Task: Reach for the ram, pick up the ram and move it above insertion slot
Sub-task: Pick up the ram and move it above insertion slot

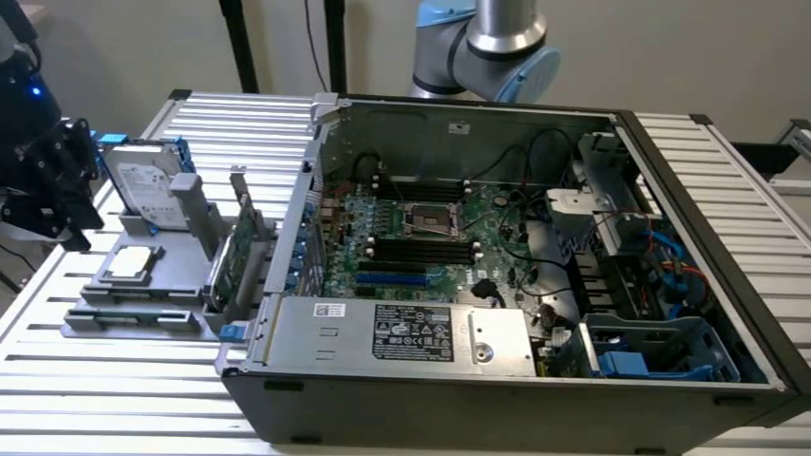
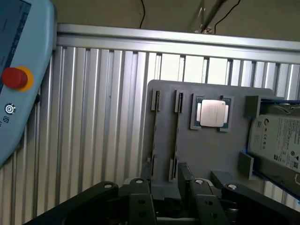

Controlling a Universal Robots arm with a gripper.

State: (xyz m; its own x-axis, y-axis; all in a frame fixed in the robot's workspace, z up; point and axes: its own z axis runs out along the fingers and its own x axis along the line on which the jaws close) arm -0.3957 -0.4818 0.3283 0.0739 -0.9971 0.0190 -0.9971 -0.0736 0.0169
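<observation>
Has an arm (image 1: 497, 43) of round silver-grey metal tube, shiny, with pale blue caps over the joints. Ends, at the exterior view's left, in black blocky parts, matt, with a small blue light (image 1: 36, 92) glowing on the upper one. Carries a black gripper (image 2: 168, 199), built of flat linked bars on both sides. Shows round silver screw heads at the pivots of these bars, four in a row.

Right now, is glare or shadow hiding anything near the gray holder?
Wrist view: the slatted table glares white behind the gray holder; the processor lid shines pale. Exterior view: even light; the computer case is shaded inside toward that view's right.
</observation>
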